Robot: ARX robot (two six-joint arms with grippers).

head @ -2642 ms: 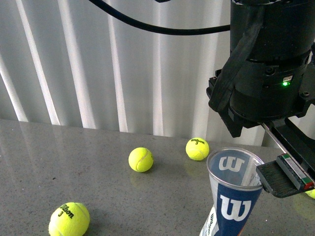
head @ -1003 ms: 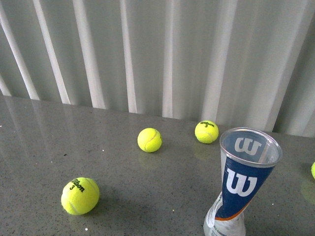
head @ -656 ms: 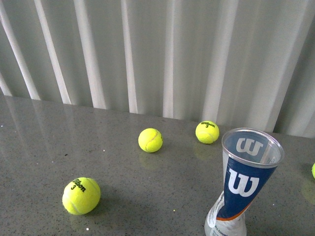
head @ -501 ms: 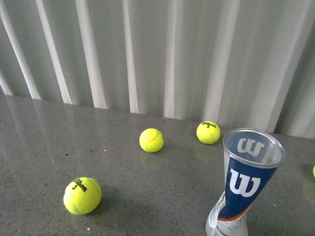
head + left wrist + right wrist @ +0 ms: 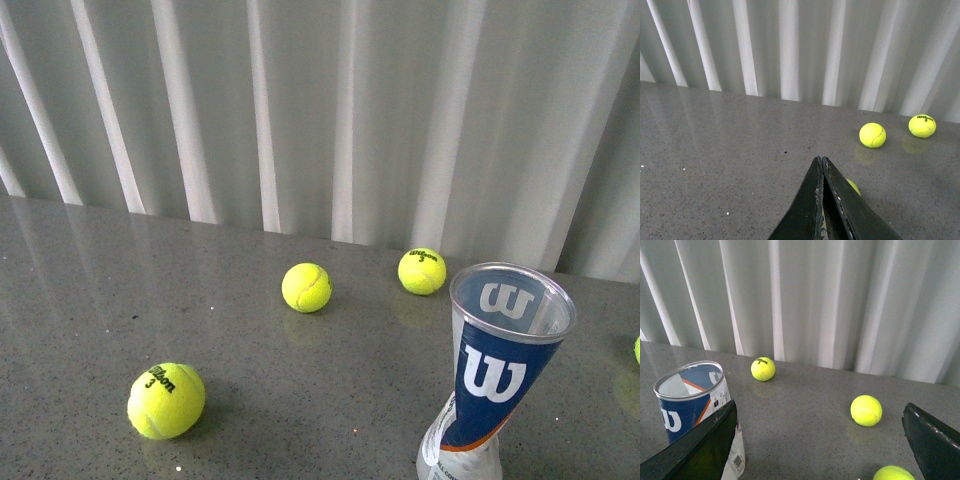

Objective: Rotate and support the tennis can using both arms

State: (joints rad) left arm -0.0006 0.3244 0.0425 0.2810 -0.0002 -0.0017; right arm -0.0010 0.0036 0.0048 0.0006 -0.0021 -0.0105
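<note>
The tennis can [image 5: 490,385] stands upright on the grey table at the front right, mouth open, blue and white Wilson label facing me. It also shows in the right wrist view [image 5: 692,405], close beside one finger. My right gripper [image 5: 817,440] is open wide, its fingers [image 5: 695,450] apart, with nothing between them but table and balls. My left gripper [image 5: 821,165] is shut and empty, its tips pressed together above the table, partly covering a yellow ball [image 5: 853,186]. Neither arm shows in the front view.
Yellow tennis balls lie on the table: one at the front left [image 5: 166,400], two further back [image 5: 306,287] [image 5: 422,271]. The right wrist view shows balls [image 5: 866,410] [image 5: 893,473] between its fingers. A white pleated curtain [image 5: 320,110] hangs behind the table.
The black right arm and gripper that stood beside the can's rim 2.6 s ago have left the front view. Over the last second the can and balls hardly shift.
</note>
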